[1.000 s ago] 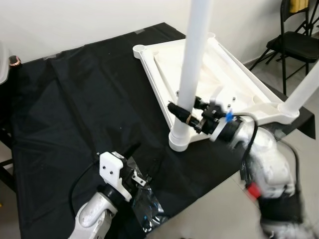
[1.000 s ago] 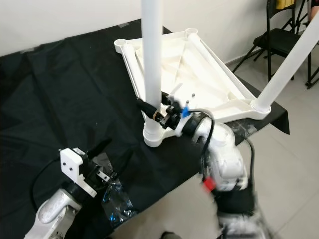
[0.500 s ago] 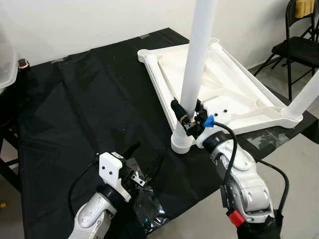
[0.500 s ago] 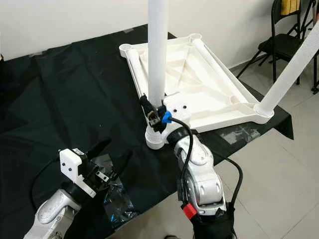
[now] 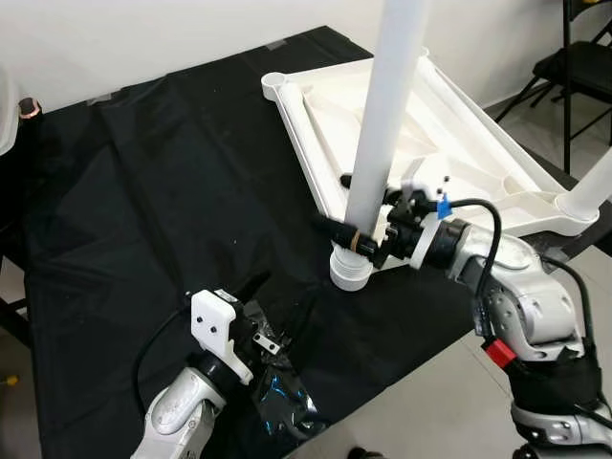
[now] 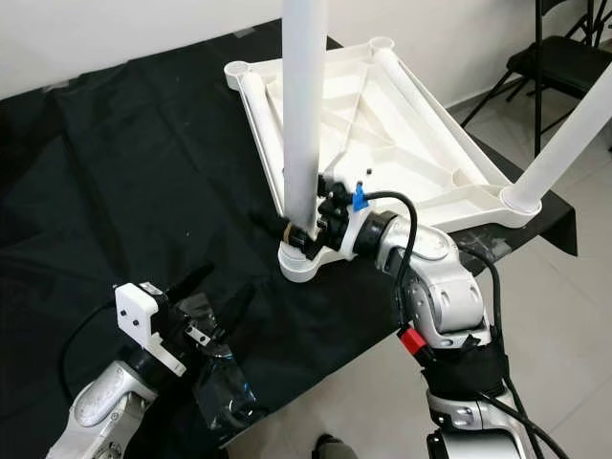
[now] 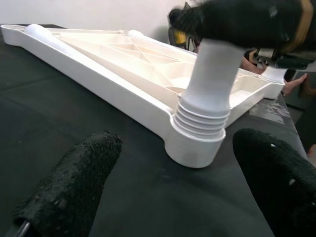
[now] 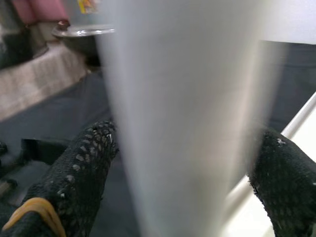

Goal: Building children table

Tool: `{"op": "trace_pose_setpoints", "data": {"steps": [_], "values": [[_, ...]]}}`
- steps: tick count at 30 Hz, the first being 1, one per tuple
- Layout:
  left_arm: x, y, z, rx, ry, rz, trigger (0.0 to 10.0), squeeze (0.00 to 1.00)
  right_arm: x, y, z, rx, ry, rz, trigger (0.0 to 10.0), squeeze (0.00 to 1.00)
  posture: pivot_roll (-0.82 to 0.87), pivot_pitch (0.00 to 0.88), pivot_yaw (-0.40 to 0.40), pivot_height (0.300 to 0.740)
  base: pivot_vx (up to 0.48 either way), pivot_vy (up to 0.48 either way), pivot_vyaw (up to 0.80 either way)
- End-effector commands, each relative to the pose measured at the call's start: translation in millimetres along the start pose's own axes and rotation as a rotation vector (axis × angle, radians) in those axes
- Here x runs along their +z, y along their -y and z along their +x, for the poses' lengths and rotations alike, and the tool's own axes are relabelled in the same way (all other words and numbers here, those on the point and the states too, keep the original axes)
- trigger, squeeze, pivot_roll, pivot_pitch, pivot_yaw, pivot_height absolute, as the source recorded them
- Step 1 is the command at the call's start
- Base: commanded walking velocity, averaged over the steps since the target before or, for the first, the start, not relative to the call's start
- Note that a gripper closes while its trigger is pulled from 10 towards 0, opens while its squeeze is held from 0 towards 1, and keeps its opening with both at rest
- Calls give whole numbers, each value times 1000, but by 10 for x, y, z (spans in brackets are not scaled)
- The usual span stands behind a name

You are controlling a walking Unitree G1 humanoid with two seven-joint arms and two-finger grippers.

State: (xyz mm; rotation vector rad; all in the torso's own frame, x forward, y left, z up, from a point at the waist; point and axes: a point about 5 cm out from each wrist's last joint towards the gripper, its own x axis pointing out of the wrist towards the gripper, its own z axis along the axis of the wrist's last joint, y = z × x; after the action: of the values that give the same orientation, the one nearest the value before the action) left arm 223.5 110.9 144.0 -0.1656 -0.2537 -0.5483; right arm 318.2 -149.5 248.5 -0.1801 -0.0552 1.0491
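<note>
The white table top (image 5: 449, 143) lies upside down on the black cloth. One white leg (image 5: 382, 124) stands upright in the near corner socket (image 5: 350, 273). My right gripper (image 5: 356, 234) is open around this leg just above the socket, and its fingers (image 8: 84, 168) sit on either side of the leg (image 8: 187, 113). A second white leg (image 5: 593, 186) stands in the right corner. My left gripper (image 5: 277, 301) is open, low near the front edge, and faces the socket (image 7: 192, 143) from a short way off.
A crumpled clear plastic bag (image 5: 287, 406) lies on the cloth under my left gripper. The black cloth (image 5: 163, 182) stretches to the left of the table top. A black folding chair (image 5: 583, 67) stands on the floor at the far right.
My right forearm has swung out to the right while the gripper stayed around the leg. The left arm has not moved. The camera has shifted slightly.
</note>
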Motion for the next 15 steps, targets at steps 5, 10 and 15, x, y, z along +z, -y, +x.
{"op": "trace_pose_setpoints", "data": {"steps": [5, 10, 15], "values": [[-42, 27, -63, 5, -26, -9, 10000, 0, 191, 229, -52, 140, 24, -43, 10000, 0, 26, 217, 9, 740, 0, 0, 0], [-43, 29, -66, 7, -27, -7, 10000, 0, 190, 264, -84, 223, 11, -28, 0, 0, 31, 217, 11, 740, 0, 0, 0], [-39, 26, -64, 8, -27, -6, 10000, 0, 156, 247, -118, 321, -30, -26, 0, 0, 26, 222, 12, 740, 0, 0, 0]]}}
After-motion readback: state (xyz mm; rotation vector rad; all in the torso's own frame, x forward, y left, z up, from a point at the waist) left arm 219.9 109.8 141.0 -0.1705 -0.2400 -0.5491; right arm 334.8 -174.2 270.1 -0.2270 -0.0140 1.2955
